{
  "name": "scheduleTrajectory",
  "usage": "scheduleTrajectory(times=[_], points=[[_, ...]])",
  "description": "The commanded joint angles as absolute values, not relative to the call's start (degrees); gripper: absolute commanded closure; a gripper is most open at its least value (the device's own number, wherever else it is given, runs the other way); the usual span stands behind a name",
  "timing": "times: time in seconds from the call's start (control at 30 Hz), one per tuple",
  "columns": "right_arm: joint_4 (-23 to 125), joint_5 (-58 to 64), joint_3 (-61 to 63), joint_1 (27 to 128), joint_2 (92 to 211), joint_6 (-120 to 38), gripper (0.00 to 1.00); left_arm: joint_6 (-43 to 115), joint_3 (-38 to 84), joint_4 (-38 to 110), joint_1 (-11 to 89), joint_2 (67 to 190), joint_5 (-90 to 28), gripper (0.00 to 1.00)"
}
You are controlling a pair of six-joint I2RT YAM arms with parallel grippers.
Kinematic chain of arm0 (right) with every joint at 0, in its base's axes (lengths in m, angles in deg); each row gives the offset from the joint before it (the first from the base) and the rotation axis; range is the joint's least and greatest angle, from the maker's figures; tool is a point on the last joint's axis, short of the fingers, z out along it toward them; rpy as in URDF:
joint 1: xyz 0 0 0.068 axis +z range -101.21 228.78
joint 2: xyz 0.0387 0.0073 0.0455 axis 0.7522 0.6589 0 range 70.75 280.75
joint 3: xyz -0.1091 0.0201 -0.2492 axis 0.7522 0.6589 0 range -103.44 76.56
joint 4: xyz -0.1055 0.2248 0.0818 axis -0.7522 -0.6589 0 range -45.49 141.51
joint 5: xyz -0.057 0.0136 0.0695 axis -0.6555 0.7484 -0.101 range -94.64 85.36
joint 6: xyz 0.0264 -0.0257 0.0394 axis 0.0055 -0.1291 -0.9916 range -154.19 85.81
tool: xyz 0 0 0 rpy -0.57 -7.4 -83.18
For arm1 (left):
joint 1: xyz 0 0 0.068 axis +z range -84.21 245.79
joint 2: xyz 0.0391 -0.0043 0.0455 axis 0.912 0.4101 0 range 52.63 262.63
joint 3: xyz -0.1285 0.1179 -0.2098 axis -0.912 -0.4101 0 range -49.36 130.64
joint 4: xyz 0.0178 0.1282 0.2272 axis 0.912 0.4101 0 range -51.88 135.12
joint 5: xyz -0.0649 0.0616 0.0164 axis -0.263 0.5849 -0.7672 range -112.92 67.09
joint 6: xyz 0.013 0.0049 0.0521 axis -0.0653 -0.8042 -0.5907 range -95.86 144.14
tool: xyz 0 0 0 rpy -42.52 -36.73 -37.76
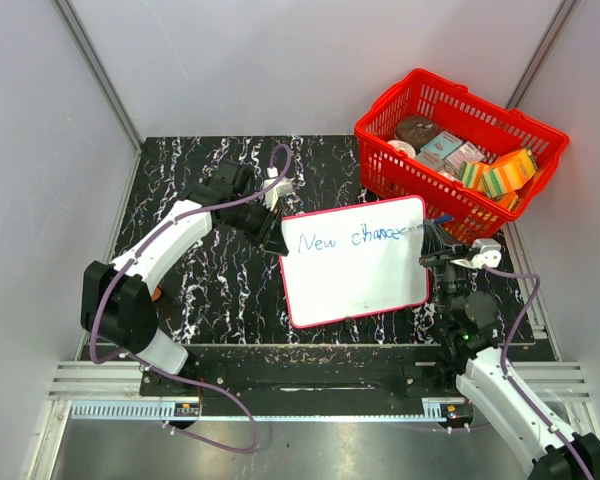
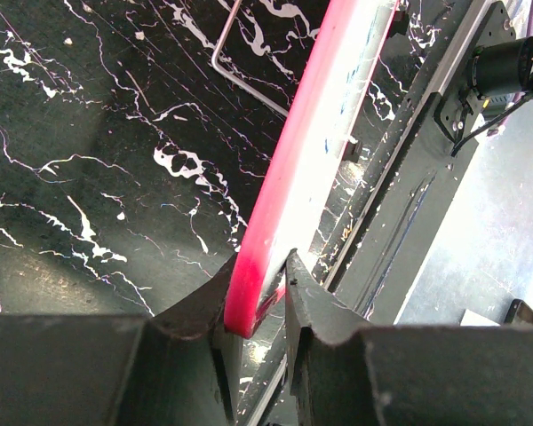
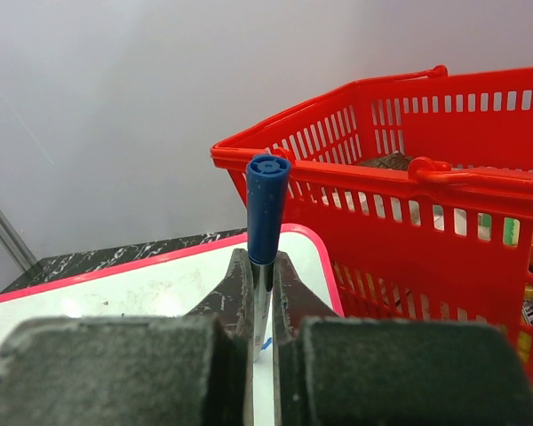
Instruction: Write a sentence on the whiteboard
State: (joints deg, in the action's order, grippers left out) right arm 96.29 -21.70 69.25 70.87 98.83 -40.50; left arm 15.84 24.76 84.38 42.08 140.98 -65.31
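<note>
Because a loose board would slide under the push of a pen, the left gripper (image 1: 277, 232) pinches the whiteboard (image 1: 355, 275) at its upper left corner. In the left wrist view its two fingers sit either side of the red rim, narrowed onto it and touching it. The board is held up in the middle of the top view above the dark marbled table (image 1: 230, 290), turned a little so that its right end points up toward the red basket (image 1: 420, 190), which stands just beside that corner.

The right gripper (image 1: 438, 243) hangs over the board's upper right corner, jaws drawn tight on a blue marker (image 3: 266, 200). The right wrist view shows the marker upright between the fingers, blunt blue end toward the camera and tip hidden below. I judge this grip lets the arm press the tip straight down and drag it sideways.

The sentence (image 1: 345, 240) runs along the top of the board in blue script and reads "New chance", with its last letters under the marker, so writing looks to be under way.

The left arm bends from its base at lower left, forearm sloping to the upper right, wrist curled back onto the corner. The right arm climbs from the lower right, wrist tipped over the board's right edge.
</note>
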Motion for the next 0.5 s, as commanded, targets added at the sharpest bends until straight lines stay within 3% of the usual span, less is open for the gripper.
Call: scheduleTrajectory(times=[0.0, 0.47], points=[[92.1, -23.7, 67.7, 70.8, 98.4, -40.3, 1.00, 10.5, 25.5, 80.7, 42.2, 140.1, -59.0, 1.00], [88.9, -27.8, 67.8, 70.8, 96.0, -40.4, 1.00, 10.5, 25.5, 80.7, 42.2, 140.0, -58.8, 1.00]])
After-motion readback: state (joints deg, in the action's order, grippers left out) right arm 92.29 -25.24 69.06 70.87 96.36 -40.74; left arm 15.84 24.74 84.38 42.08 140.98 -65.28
